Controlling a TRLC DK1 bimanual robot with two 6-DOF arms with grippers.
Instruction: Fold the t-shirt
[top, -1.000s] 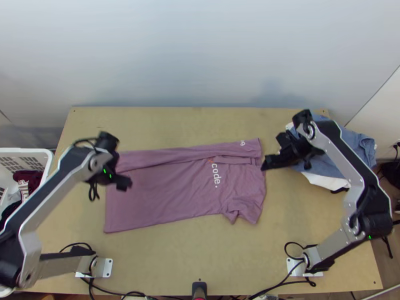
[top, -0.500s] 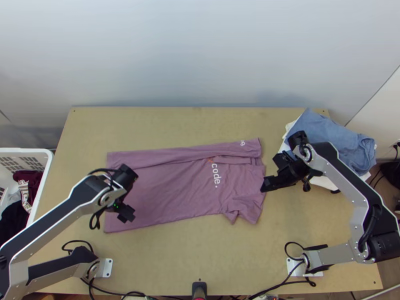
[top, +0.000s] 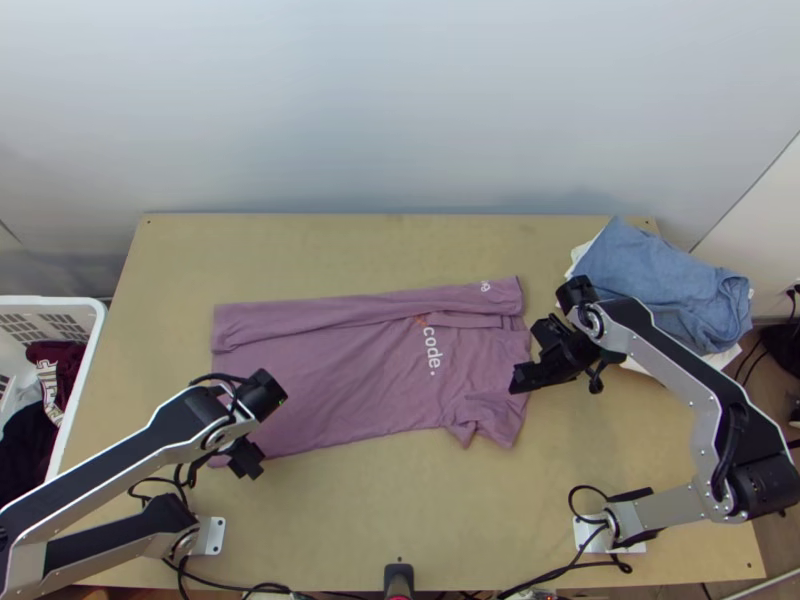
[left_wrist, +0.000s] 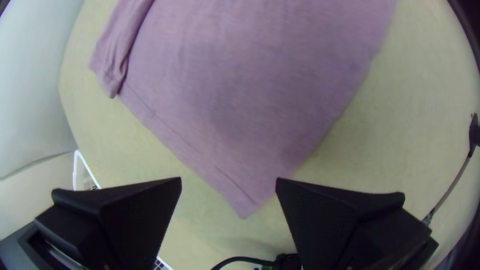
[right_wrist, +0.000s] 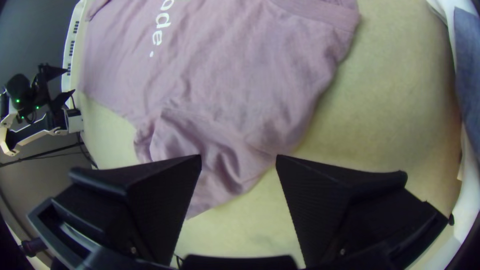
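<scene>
Hovering nr the hem corner at the t-shirt's near L end: L gripper (top: 245, 460), fingers apart, nothing clamped; L wrist view has that corner showing btwn the fingertips. R gripper (top: 530, 365) is at the collar end, nr the sleeve (top: 485, 415) on the table's near side; fingers apart too, nothing held, w/ part of that sleeve seen btwn them in R wrist view.

T-shirt (top: 350, 390) = mauve, lying flat on the table (top: 400, 510), mid to L, hem end L, collar end R. Far side folded over lengthwise as a long strip (top: 350, 312); rest spread, white lettering up. Near-side sleeve sticks out, a bit rumpled.

Other: blue cloth (top: 650, 275) on white cloth (top: 640, 368) at the table's far R corner, well apart from the L gripper. White basket (top: 88, 360) at L edge of top view, w/ dark red garment (top: 70, 365) etc. inside.
</scene>
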